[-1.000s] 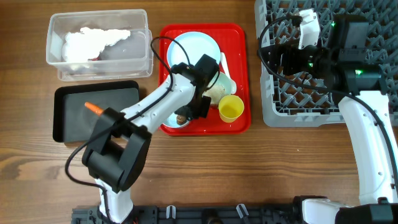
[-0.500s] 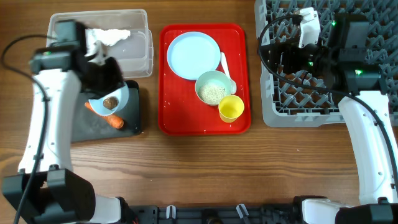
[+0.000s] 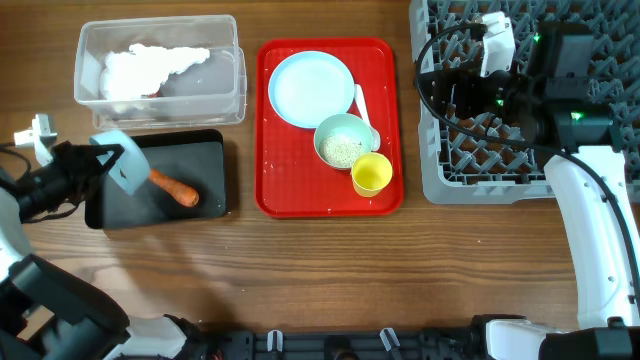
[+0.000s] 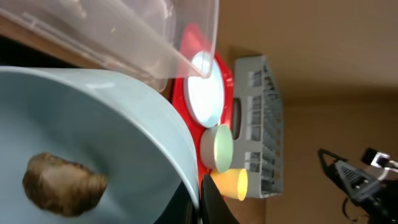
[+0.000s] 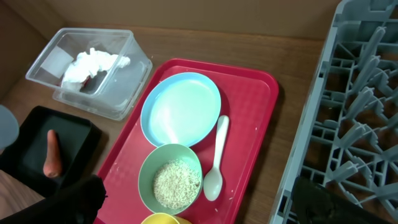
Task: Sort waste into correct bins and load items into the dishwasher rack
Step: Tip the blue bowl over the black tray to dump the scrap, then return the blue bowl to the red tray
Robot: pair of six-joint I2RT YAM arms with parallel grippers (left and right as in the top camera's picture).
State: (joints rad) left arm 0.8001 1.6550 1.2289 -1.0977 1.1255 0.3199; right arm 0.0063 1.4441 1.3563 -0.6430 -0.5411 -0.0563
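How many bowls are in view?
2: light blue bowl in the left pincer over the black tray's left end; pale green bowl with rice on the red tray.

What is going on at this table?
The left gripper, jaws shut, holds a light blue bowl tilted over the black tray, a brown lump inside. A carrot lies in that tray. The right gripper hangs open over the rack; plate, green bowl, cup and spoon sit on the red tray.
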